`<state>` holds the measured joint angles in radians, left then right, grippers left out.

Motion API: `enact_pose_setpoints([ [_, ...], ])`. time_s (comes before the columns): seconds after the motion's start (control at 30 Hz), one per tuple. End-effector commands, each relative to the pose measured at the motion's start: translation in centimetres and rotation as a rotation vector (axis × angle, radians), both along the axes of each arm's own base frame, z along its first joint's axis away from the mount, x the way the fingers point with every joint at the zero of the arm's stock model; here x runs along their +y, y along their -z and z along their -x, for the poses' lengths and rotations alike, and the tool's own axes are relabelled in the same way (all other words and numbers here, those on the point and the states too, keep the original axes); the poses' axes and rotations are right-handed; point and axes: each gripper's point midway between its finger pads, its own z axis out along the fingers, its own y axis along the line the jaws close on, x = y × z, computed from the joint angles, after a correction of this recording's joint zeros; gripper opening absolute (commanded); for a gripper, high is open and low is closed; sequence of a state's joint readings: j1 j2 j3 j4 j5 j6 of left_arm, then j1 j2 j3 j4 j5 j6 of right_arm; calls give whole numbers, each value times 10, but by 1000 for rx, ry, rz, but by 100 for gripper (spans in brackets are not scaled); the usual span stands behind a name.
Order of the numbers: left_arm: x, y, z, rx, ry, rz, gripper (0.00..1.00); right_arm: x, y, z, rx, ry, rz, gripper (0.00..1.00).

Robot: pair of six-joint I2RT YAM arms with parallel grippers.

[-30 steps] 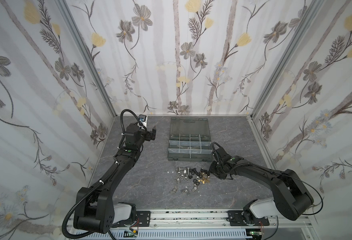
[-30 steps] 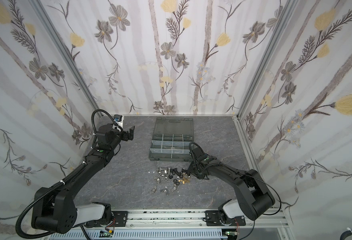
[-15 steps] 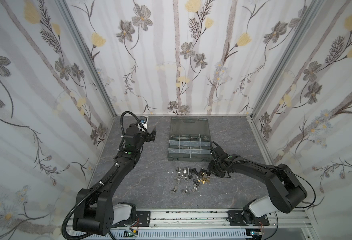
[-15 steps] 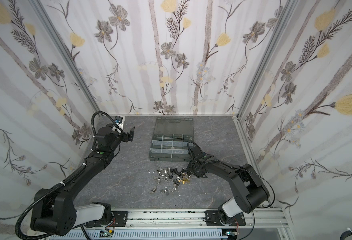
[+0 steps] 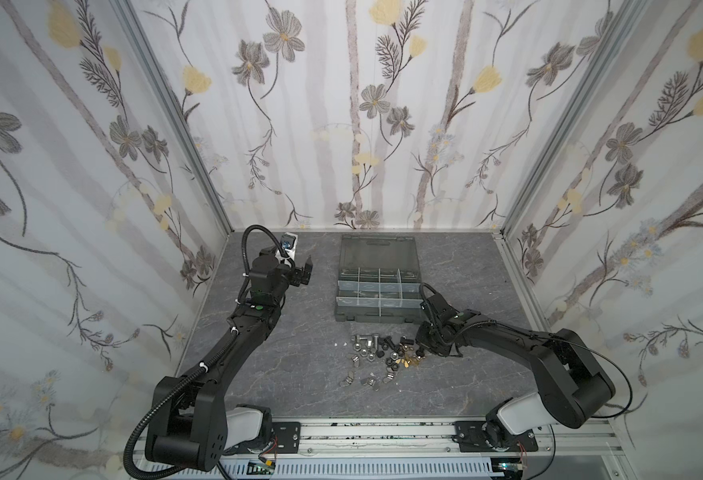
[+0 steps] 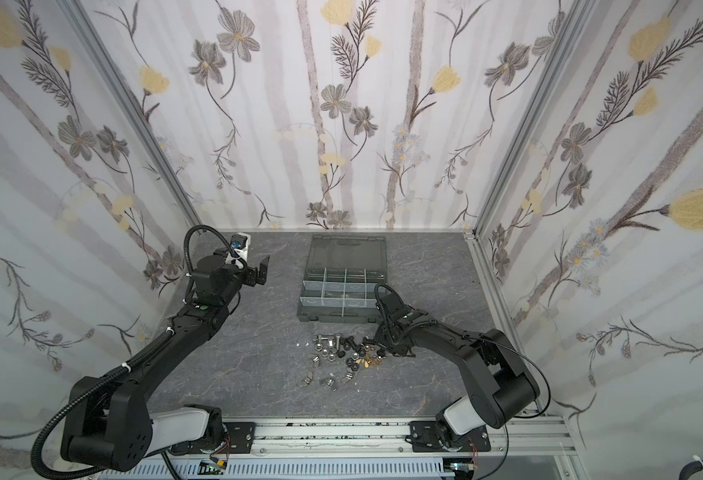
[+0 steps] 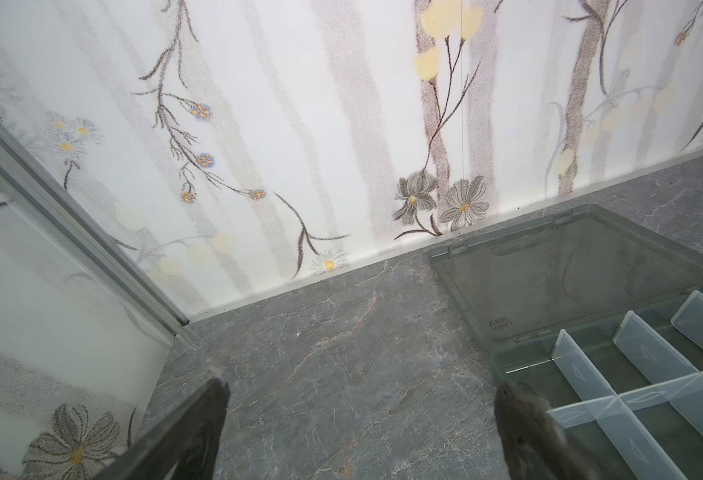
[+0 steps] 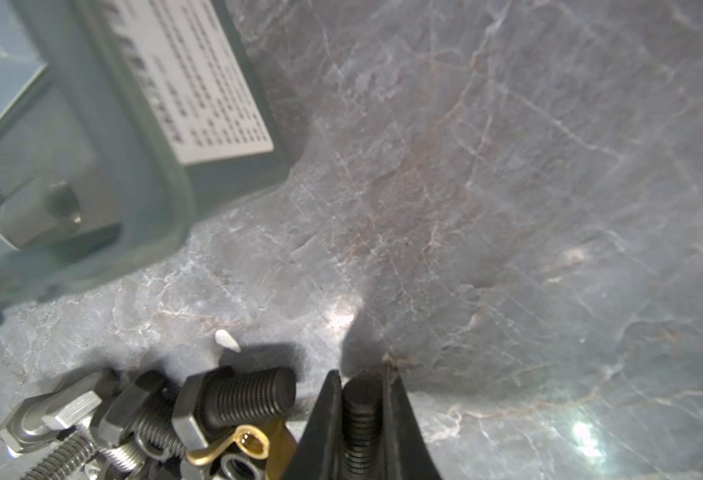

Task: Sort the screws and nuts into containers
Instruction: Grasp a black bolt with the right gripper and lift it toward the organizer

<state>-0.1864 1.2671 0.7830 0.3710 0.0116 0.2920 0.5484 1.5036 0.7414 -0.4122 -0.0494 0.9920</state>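
Both top views look steeply down on the organizer case (image 5: 377, 321); each wrist camera views one of its corners close up.

1. Grippers: 2, namely left gripper (image 5: 305, 270) and right gripper (image 5: 421, 354).
2. Organizer case (image 5: 377, 326): 1. Lid (image 5: 379, 253): 1. Compartments (image 5: 368, 274): 4 along the hinge edge; the rest not countable.
3. Silver screws (image 5: 369, 342): 2. Black screws (image 5: 387, 343): 3.
4. Silver wing nuts (image 5: 346, 380): 4. Brass wing nuts (image 5: 402, 364): at least 2.
5. Hex nuts (image 5: 393, 356): several, overlapping; no firm count.
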Motion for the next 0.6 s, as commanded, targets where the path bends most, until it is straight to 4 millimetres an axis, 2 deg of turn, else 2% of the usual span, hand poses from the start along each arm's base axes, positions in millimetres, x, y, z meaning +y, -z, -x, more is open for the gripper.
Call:
enact_pose_setpoints([
  [0.0,-3,-11,0,-47,14,-9,100,-7,-8,-4,0,7,45,9],
  [0.3,-5,-8,1,-47,23,-14,100,7,-46,-35,-149,-34,3,6],
  [0.57,-5,-7,1,-46,25,-23,100,-11,-77,-54,-283,-96,189,3],
])
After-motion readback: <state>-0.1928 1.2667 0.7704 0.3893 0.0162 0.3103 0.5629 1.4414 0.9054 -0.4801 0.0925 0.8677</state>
